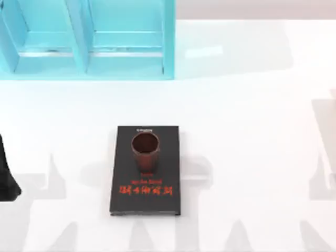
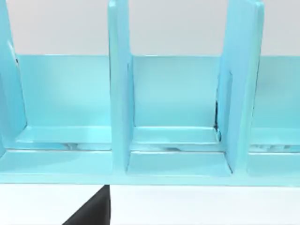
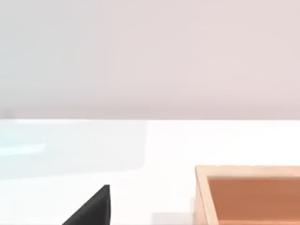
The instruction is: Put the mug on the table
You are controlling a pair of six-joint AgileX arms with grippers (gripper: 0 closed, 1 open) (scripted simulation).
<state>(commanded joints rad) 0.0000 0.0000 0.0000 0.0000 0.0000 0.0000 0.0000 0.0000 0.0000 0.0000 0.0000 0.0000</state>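
The mug (image 1: 145, 151), a small reddish-brown cup with a dark inside, stands upright on the far half of a black book (image 1: 145, 194) with red lettering. The book lies flat on the white table (image 1: 247, 157), a little left of the middle. My left arm (image 1: 6, 176) is parked at the table's left edge, well away from the mug, and a dark corner of its gripper (image 2: 91, 211) shows in the left wrist view. A dark corner of my right gripper (image 3: 91, 211) shows in the right wrist view, over the white table (image 3: 140, 187).
A turquoise shelf unit (image 1: 89, 42) with upright dividers stands at the table's back left, and the left wrist view faces its compartments (image 2: 173, 140). An open wooden box (image 3: 253, 192) sits on the table in the right wrist view.
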